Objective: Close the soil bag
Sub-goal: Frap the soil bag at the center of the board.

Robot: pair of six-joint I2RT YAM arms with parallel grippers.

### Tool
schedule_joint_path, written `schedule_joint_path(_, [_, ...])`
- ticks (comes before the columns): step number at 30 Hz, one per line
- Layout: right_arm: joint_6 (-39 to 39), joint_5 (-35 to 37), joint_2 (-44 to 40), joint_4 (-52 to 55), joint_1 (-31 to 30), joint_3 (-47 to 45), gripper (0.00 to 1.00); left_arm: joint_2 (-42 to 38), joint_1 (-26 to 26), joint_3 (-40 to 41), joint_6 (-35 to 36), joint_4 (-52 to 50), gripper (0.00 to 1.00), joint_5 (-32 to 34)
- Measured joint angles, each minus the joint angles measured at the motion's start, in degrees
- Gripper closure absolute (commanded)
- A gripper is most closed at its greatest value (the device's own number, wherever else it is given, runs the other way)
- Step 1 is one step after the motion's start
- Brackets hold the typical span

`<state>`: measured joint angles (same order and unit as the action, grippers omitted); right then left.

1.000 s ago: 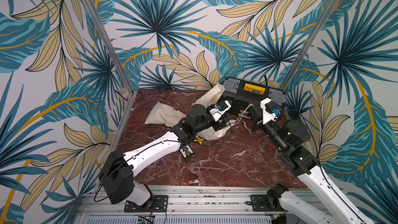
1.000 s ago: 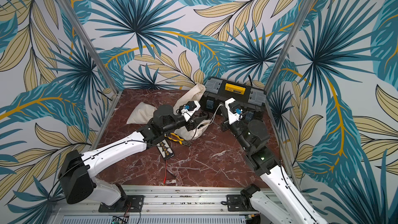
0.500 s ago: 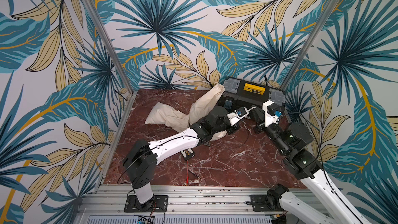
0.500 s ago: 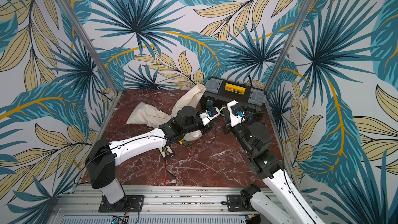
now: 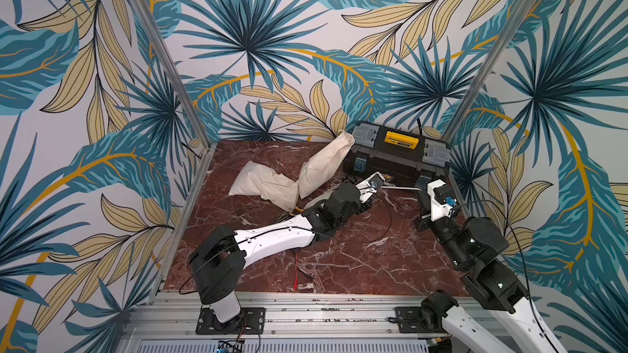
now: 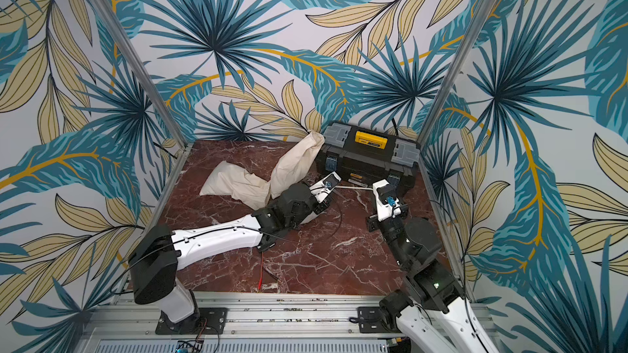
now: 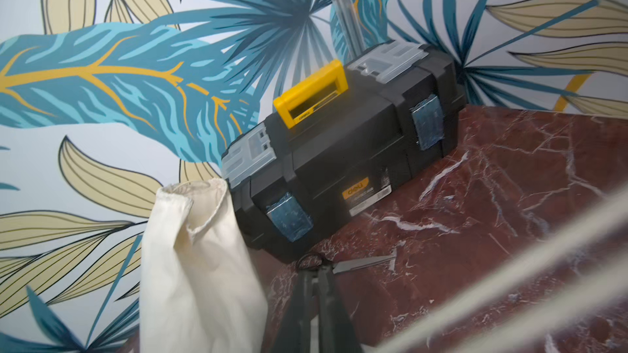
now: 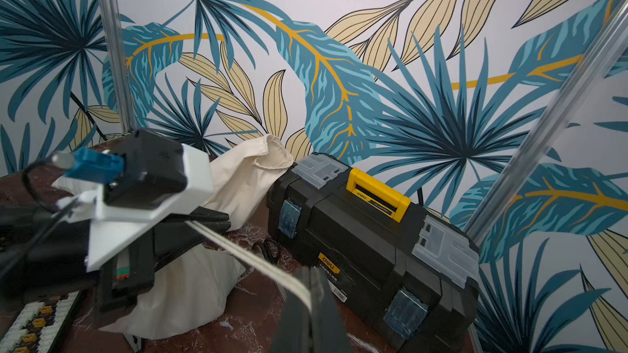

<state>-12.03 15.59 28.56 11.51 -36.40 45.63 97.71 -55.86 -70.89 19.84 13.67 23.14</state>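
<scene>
Soil bag (image 5: pixel 323 164) is what you want to look at first: it stands on the marble desk (image 5: pixel 356 259) toward the back wall, cream cloth tilted so that its upper end leans against the left end of the black toolbox (image 5: pixel 397 157) with the yellow handle. In the left wrist view you can see its hemmed mouth (image 7: pixel 193 195) gaping at the top, not drawn in. A flatter cream mass (image 5: pixel 261 185) lies on the desk just beside it; you cannot tell whether it is part of the same bag. A white drawstring (image 5: pixel 404 187) runs taut and nearly level between your two arms, in front of the toolbox. Your right pincer (image 8: pixel 311 276) is clenched on that drawstring, which enters its closed jaws as a flat white band. Your left pincer (image 7: pixel 316 275) has its jaws drawn together, and you see nothing between the tips in its own wrist view; the drawstring crosses there only as a blurred band close to the lens, so you cannot tell whether it is pinched. Scissors (image 7: pixel 360 263) lie on the desk before the toolbox, just beyond the left pincer's tips.
</scene>
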Motion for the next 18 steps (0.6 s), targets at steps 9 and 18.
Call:
schedule_joint_path(9, [-0.2,1.49,-1.97,3.39,-0.15,-0.87,1.0,0.66,0.76,0.0,-2.23,-0.52,0.83,2.64])
schedule_joint_path(18, [-0.63,3.08,-4.24,4.85,-0.39,-1.25,1.0,0.57,5.53,0.46,-5.33,-2.51,0.84,0.37])
